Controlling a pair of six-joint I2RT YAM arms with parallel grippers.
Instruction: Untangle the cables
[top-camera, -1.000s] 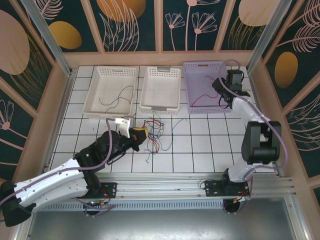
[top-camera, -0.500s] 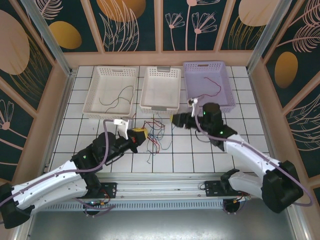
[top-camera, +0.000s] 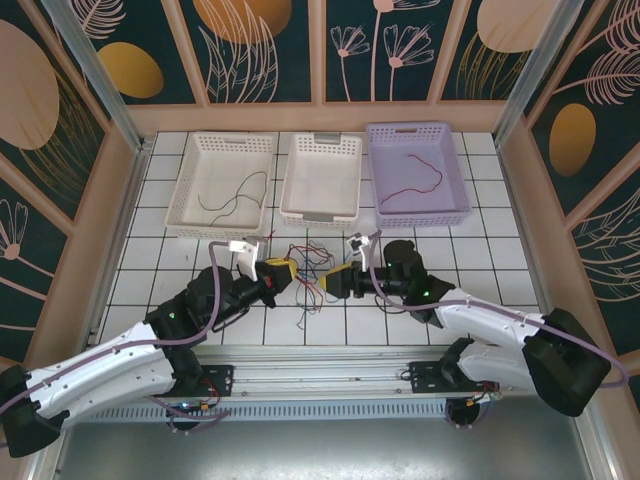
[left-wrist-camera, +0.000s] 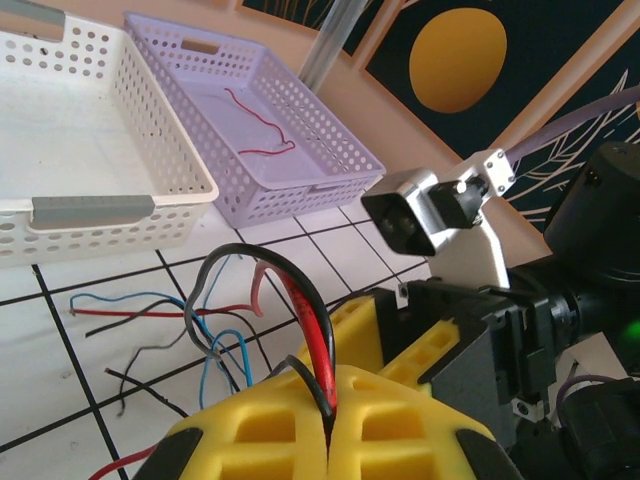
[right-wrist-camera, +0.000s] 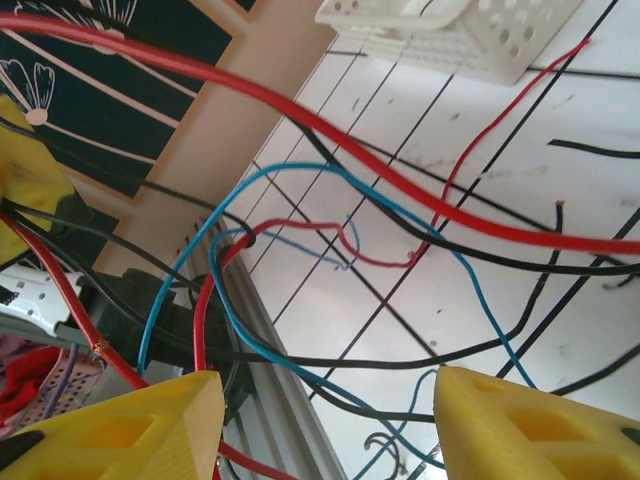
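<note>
Cables, thin red, blue and black, now sit between the returned right gripper's parted jaws, likely for another strand; left gripper stays clamped on them.

White tiled top, thin black grid. Boxed in on three sides by dark teal panels printed with pale leaves, flowers and orange ovals. Split by light wooden battens, with a wooden ledge along the base at the back. Angled aluminium posts at the back corners. Slotted aluminium rail across the near edge, grey sheet metal below. Soft, even lighting, faint shadows. Same teal print with orange disc in left wrist view. Wooden skirting meeting the tiles in right wrist view.
</note>
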